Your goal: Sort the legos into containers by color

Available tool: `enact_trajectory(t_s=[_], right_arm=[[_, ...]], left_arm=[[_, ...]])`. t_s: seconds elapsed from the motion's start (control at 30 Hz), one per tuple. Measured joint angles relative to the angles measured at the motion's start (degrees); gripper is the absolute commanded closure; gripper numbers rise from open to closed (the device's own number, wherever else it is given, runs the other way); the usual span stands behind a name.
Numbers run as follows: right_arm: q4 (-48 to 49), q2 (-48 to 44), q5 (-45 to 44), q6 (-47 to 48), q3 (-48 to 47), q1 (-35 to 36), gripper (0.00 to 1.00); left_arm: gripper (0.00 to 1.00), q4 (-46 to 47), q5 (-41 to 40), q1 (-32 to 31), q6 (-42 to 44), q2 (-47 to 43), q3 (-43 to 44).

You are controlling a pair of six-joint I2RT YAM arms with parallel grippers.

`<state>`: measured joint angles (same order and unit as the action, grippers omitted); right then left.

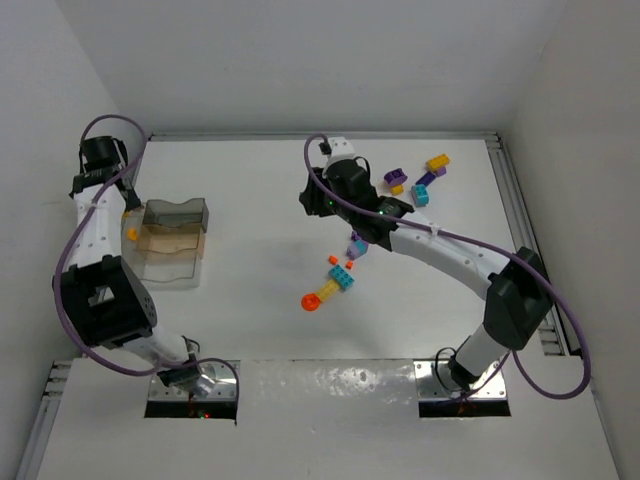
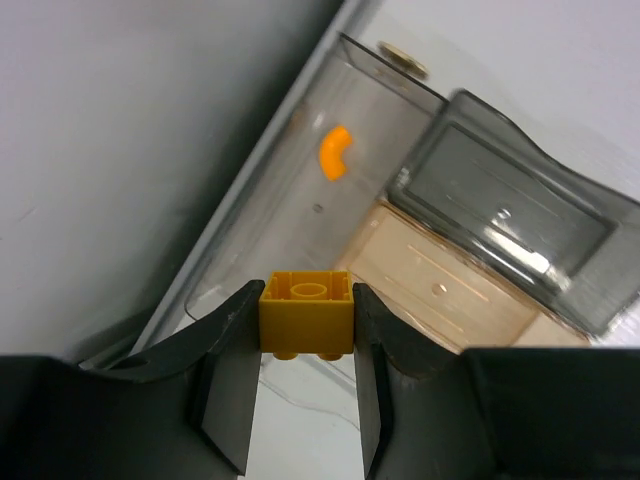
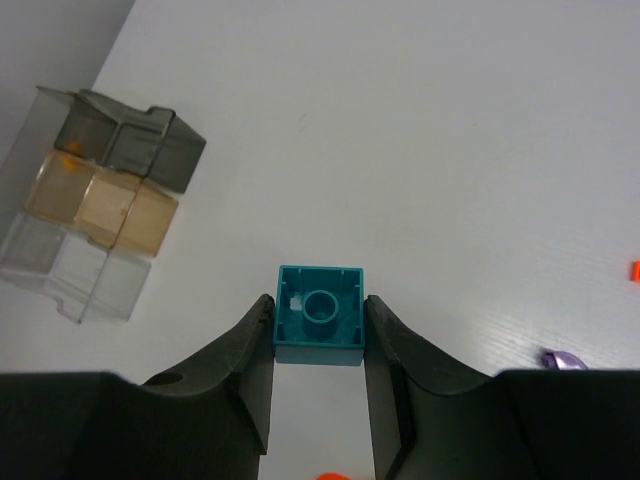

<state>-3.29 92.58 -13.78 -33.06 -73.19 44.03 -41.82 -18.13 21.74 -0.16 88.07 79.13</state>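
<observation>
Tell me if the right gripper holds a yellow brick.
No: the right gripper is clamped on a teal brick in the right wrist view.

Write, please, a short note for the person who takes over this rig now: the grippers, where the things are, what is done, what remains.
Left gripper: fingers shut on a yellow brick, above the containers on the left side of the table.
Right gripper: fingers shut on a teal brick, over bare table, away from the containers.
Done: one orange piece lies in a clear container; the others look empty.
Left: drop both held bricks by color, then sort the loose legos lying mid-table and far right: orange, teal, purple, yellow.
</observation>
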Motion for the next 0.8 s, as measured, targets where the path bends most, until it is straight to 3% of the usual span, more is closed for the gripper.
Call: enact_trajectory(t_s=[0.2,0.43,0.5,0.57,0.73,0.8], right_arm=[[-2.6,0.3,1.2,2.7,0.0,2.5,1.00],[-3.3,0.3,2.0,3.9,0.0,3.8,1.00],[-3.3,0.3,2.1,4.2,0.0,3.9,1.00],[-3.3,0.3,2.0,4.4,0.0,4.0,1.00],[-3.3,0.3,2.5,5.1,0.0,4.6,1.00],[-3.2,0.3,3.0,5.4,0.0,4.9,1.00]], left_arm=[[1.00,6.6,-0.9,4.0,-0.8,2.4,-2.2],[0.98,11.5,-1.6,4.4,-1.2,9.5,-4.2],[0.79,12.3,-1.3,4.4,-1.2,11.3,-4.3],[0.67,12.9,-1.2,4.4,-1.2,12.5,-4.3],[0.56,14.4,-1.2,4.4,-0.5,13.5,-4.3],[0.45,14.9,-1.1,4.4,0.2,13.5,-4.2]])
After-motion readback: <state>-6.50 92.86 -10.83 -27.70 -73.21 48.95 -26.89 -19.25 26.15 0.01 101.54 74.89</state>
